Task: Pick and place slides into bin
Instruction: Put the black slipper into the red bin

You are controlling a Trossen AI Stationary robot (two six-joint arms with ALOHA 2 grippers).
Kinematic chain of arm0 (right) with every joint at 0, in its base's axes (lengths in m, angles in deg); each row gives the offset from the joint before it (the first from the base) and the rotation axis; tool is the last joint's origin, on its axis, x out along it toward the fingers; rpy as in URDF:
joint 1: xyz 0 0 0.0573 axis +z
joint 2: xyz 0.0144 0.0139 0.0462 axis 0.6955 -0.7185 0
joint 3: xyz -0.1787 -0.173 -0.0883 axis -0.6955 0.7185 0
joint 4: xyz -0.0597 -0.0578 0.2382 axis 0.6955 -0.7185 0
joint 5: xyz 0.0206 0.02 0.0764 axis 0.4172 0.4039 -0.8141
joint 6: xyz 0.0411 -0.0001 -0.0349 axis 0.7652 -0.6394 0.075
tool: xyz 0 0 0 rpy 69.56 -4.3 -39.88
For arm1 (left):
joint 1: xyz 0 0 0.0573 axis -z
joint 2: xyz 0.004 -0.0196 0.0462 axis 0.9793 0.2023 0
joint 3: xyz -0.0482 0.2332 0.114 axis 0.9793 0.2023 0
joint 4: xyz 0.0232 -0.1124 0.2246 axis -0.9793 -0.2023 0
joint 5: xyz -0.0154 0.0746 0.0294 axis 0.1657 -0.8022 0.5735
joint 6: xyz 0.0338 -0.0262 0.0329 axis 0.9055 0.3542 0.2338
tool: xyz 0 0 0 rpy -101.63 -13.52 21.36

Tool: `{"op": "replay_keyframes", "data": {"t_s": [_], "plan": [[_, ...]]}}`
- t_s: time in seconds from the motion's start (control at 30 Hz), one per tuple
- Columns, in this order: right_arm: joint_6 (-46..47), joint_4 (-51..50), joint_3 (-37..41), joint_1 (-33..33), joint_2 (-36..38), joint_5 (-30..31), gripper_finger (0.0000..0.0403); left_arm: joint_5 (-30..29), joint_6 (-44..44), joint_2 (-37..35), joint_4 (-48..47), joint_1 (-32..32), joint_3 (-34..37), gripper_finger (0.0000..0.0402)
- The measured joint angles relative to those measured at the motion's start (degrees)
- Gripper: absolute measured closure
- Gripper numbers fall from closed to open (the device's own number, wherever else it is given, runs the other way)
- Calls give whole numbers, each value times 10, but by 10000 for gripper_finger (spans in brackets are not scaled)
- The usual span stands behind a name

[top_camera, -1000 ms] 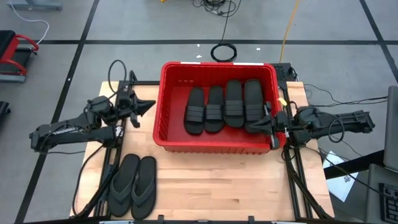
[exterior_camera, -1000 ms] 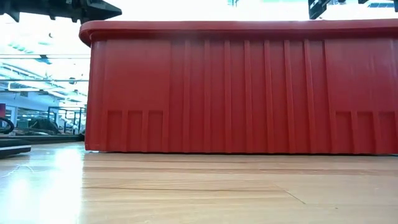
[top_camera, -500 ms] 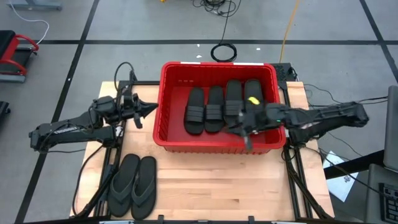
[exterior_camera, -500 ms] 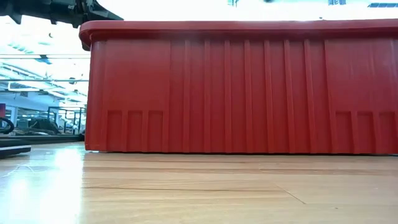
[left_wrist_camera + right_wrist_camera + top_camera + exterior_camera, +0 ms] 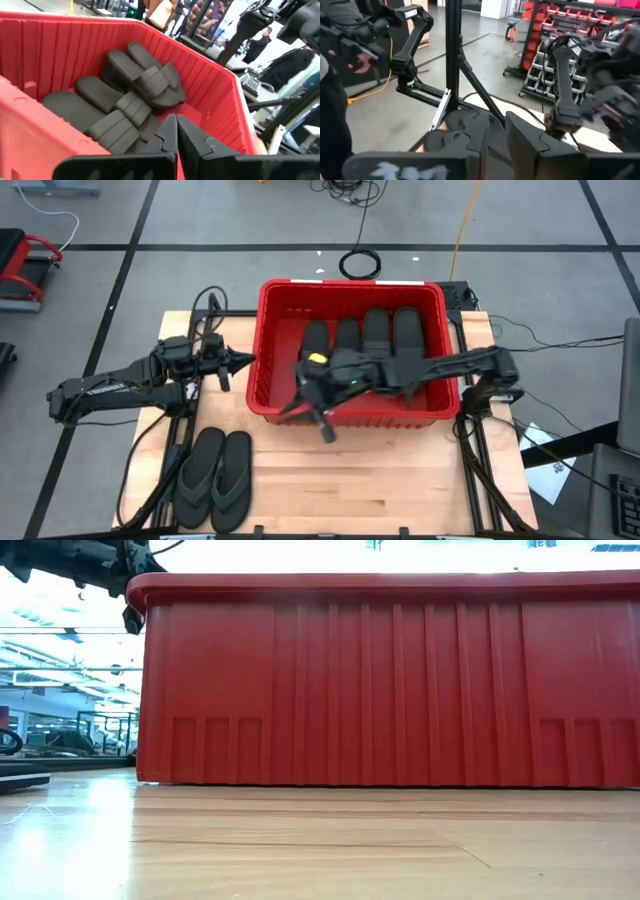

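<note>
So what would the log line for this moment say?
right hand: over bin's front wall | left hand: shut, beside bin | flip-flops: on table

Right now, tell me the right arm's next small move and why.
Probably swing the right gripper down to the two grey-black rubber flip-flops on the wooden table's front left. It hangs above the red slotted plastic bin's near wall, and those two lie outside the bin.

- One red bin (image 5: 275, 395) on the table.
- Four black strap slides (image 5: 377, 328) inside it, partly hidden by an arm.
- Two greyer flip-flops (image 5: 214, 478) lying side by side outside it.
- Two robot arms.
</note>
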State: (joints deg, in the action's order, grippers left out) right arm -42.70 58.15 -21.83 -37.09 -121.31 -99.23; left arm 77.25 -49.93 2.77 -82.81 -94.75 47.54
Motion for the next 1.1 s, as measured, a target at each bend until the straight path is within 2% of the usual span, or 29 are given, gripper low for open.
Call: {"op": "replay_keyframes", "data": {"t_s": [0.27,0.4,0.6,0.7,0.8,0.87,0.93,1.03,1.1], "plan": [[19,1,-102,18,-111,0,308,12,7,0,-10,0,0,399],[-19,-7,-107,21,-128,0,277,5,-1,0,-11,-8,0,398],[-86,-10,-107,25,-145,36,219,9,-39,0,-30,-20,0,392],[-79,-11,-108,29,-153,61,192,19,-36,0,-39,-23,0,392],[-39,15,-106,34,-153,90,179,70,-20,0,-36,-23,0,393],[-5,34,-106,35,-142,125,183,142,1,-6,-30,-22,0,397],[21,28,-106,34,-121,136,201,217,9,-10,-30,-17,0,400],[50,-7,-105,31,-83,137,254,299,12,-27,-41,-2,0,399],[57,-40,-94,31,-56,137,304,337,22,-44,-56,20,-5,401]]}}
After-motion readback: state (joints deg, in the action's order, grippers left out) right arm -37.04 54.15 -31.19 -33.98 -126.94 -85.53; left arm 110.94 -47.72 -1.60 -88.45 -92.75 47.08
